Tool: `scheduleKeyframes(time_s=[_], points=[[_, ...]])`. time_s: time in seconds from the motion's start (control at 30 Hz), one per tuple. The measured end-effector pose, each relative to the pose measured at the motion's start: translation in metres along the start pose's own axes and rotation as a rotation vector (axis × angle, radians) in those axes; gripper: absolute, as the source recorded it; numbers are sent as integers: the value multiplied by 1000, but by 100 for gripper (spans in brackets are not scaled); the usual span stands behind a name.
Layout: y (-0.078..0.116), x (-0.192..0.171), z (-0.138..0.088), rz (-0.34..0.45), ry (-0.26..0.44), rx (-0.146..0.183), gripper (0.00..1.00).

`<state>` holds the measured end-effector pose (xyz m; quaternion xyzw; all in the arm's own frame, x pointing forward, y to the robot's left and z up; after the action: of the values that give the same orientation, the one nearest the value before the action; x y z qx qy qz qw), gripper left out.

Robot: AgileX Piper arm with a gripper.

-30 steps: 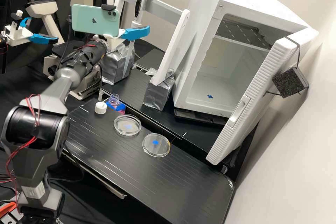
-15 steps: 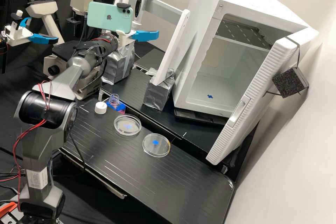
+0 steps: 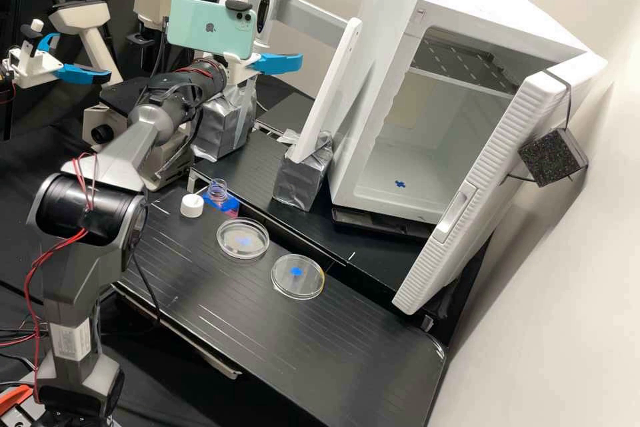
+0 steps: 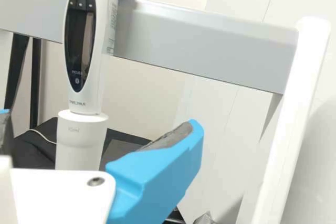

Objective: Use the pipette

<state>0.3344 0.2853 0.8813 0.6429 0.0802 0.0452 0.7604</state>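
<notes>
In the high view my gripper (image 3: 279, 64) is raised at the rear of the bench, level with the lower part of the pipette rack. The white pipette (image 3: 265, 12), with a red button on top, hangs upright on the rack's grey crossbar (image 3: 310, 15), its lower part hidden behind the gripper. In the wrist view the gripper (image 4: 98, 123) is open, its blue fingers wide apart, one mostly cut off by the edge. The pipette (image 4: 100, 51) stands upright beyond them, its white lower sleeve (image 4: 81, 141) showing in the space between, not gripped.
Two clear petri dishes (image 3: 243, 238) lie on the black bench (image 3: 360, 347). Behind them are a small open bottle (image 3: 219, 195) on a blue holder and a white cap (image 3: 192, 205). A white cabinet (image 3: 373, 73) with its door open stands right of the rack's taped foot (image 3: 302, 177).
Over the first half second the arm and gripper have swung right in the high view. Since then they have barely moved, with a slight tilt of the phone mounted on the wrist.
</notes>
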Motion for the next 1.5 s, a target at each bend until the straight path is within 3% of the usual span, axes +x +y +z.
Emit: scheduleKeyframes(time_s=[1.5], points=[[-8, 7, 4, -24, -24, 4, 0]])
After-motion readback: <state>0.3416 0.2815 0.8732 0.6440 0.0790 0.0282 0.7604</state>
